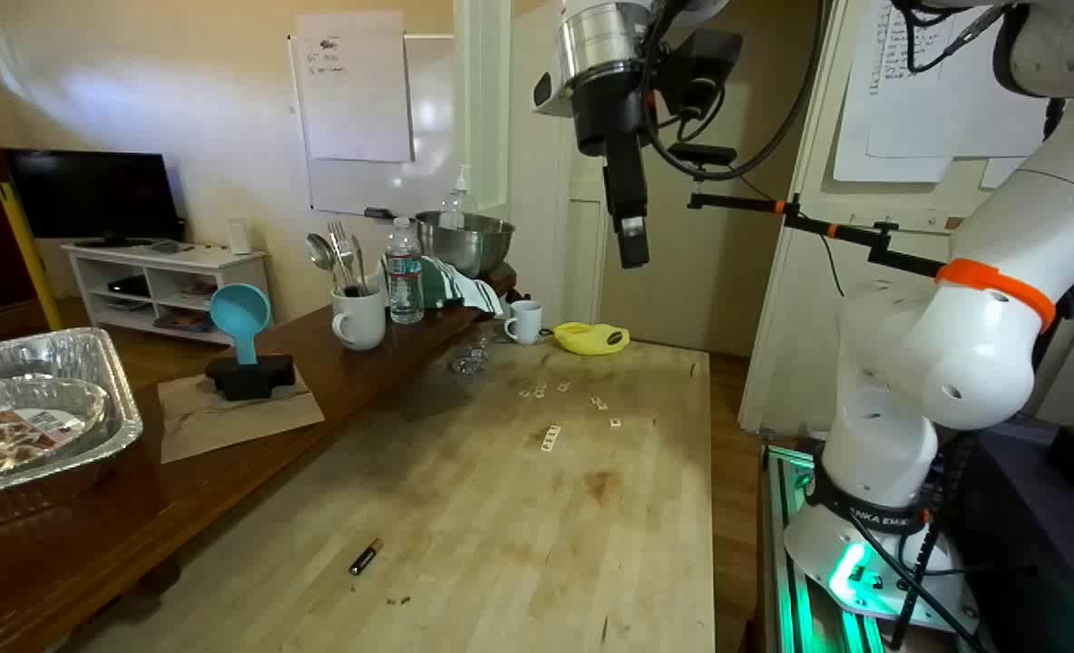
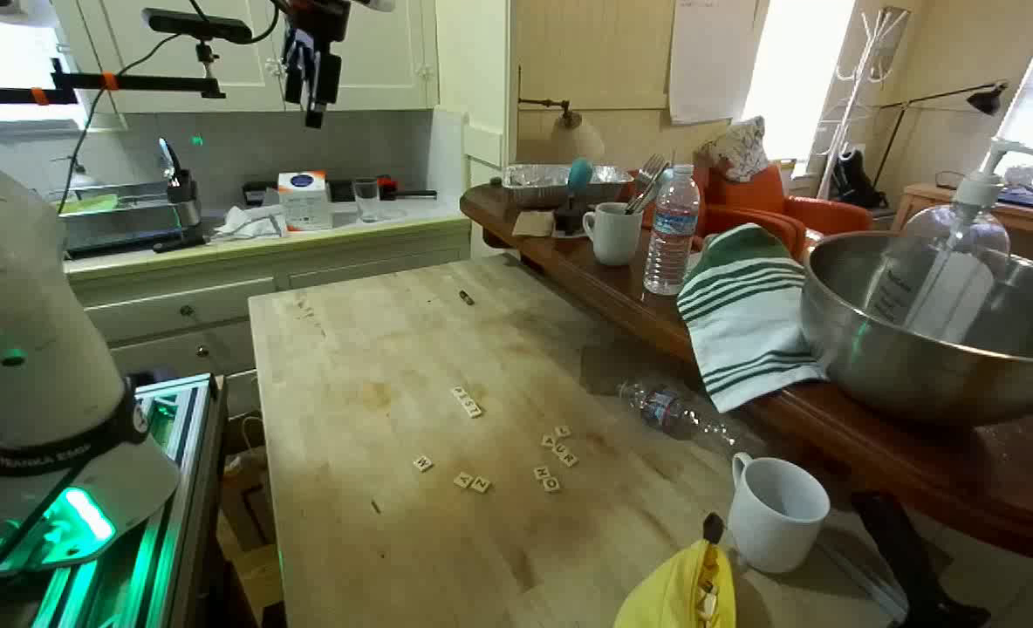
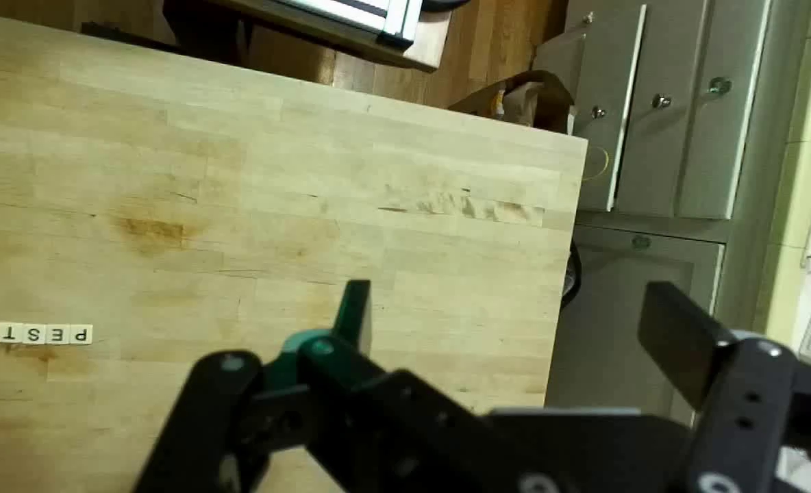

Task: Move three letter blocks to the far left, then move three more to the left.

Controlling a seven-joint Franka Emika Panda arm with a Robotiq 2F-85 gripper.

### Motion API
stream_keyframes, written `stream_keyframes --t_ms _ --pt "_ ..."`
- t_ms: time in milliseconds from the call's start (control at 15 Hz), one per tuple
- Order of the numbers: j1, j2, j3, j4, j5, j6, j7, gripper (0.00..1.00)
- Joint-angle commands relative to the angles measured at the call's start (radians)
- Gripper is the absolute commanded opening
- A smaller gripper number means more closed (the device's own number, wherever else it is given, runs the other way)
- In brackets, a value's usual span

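Observation:
Several tiny pale letter blocks lie on the wooden table. A straight row reads PEST point(image 2: 466, 402); it also shows in an exterior view point(image 1: 551, 439) and at the left of the wrist view point(image 3: 44, 333). A lone W block point(image 2: 422, 463) and an A-N pair point(image 2: 481, 484) lie nearer the robot's side. An H-O pair point(image 2: 551, 484) and a loose cluster with U, R and L point(image 2: 564, 454) lie toward the brown counter. My gripper point(image 3: 508, 287) is open and empty, high above the table, and shows in both exterior views point(image 1: 632, 245) point(image 2: 311, 92). One finger is over the table edge's outer side.
A battery point(image 1: 366, 557) lies on the table point(image 1: 519, 553). A yellow banana-shaped pouch point(image 2: 682, 589), a white mug point(image 2: 778, 515) and a clear bottle on its side point(image 2: 669, 410) stand or lie by the raised brown counter, which holds a steel bowl point(image 2: 926, 366) and upright bottle point(image 2: 672, 231).

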Motion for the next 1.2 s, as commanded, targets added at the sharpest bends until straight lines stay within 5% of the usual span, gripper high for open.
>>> stream_keyframes --t_ms 0,667,1133 --pt "-0.029 0.000 0.021 0.004 0.008 -0.007 -0.009 1.00" --pt "-0.029 0.000 0.021 0.004 0.008 -0.007 -0.009 1.00" --pt "-0.114 0.017 -0.010 -0.098 -0.063 0.173 -0.049 1.00"
